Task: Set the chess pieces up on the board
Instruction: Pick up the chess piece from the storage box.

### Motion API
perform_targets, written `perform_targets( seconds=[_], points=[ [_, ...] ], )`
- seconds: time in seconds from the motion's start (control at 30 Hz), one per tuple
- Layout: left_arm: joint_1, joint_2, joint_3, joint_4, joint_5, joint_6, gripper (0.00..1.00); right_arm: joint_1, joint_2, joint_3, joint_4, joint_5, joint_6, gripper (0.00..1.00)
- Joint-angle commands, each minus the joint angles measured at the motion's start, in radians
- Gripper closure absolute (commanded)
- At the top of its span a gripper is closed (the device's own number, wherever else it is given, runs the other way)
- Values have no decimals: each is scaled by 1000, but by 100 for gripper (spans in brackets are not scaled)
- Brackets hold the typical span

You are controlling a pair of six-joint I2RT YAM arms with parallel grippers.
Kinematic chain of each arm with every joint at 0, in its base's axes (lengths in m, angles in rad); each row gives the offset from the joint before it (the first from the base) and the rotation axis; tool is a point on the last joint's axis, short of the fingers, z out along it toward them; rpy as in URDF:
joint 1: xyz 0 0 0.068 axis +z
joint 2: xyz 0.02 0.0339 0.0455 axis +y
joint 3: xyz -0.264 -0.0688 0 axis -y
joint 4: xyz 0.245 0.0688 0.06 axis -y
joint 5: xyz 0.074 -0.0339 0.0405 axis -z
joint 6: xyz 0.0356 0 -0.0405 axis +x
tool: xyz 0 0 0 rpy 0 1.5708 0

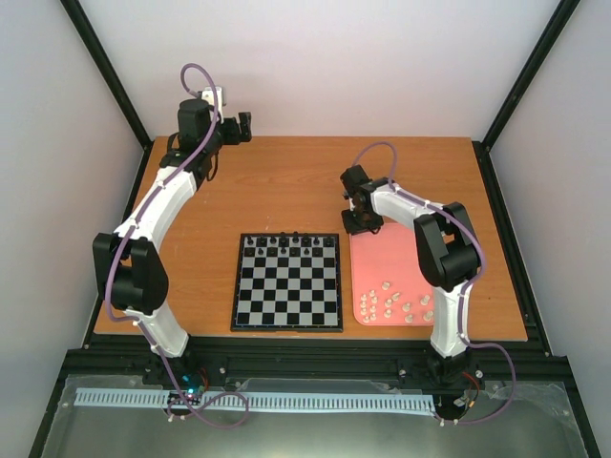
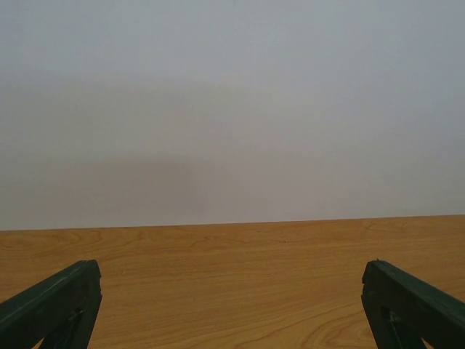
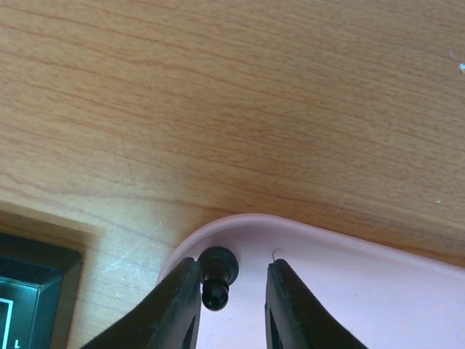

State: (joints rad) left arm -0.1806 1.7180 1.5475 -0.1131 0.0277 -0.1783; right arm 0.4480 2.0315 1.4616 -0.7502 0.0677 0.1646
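The board [image 1: 286, 291] lies at the table's near middle, with several black chess pieces [image 1: 286, 242] along its far row. My right gripper [image 1: 361, 225] hangs low over the far-left corner of the pink tray [image 1: 391, 262]. In the right wrist view my right gripper [image 3: 232, 267] is open around a black pawn [image 3: 216, 278]. The pawn touches the left finger [image 3: 178, 305], and a gap separates it from the right finger. My left gripper [image 1: 243, 126] is at the far left of the table, open and empty, as the left wrist view [image 2: 231, 273] shows.
Several cream-white pieces [image 1: 396, 303] sit at the near end of the pink tray [image 3: 349, 283]. A corner of the board [image 3: 29, 291] lies just left of the tray. The left wrist view shows bare wood and the white back wall [image 2: 232, 109].
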Motion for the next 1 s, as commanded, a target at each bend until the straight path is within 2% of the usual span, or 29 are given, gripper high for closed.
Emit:
perform_targets(
  seconds=[0.0,0.1,0.17,0.37,0.57,0.77,0.97],
  points=[
    [-5,9,49,0,-5,11,0,-9,17,25,8,-15,-4,73],
    [-5,8,49,0,-6,11,0,-9,26,28,5,-24,-6,87],
    [-5,8,49,-1,-6,11,0,-9,26,30,4,-27,-8,91],
    [-5,7,49,-2,-9,13,0,-10,1,27,-7,-32,-1,93],
    [-5,5,48,-2,-12,11,0,7,-97,3,-30,-40,14,93],
    [-5,11,53,-4,-11,10,0,107,-162,2,-83,-5,30,92],
    [-5,7,53,-7,-14,10,0,201,-155,4,-95,-12,50,92]
  ],
)
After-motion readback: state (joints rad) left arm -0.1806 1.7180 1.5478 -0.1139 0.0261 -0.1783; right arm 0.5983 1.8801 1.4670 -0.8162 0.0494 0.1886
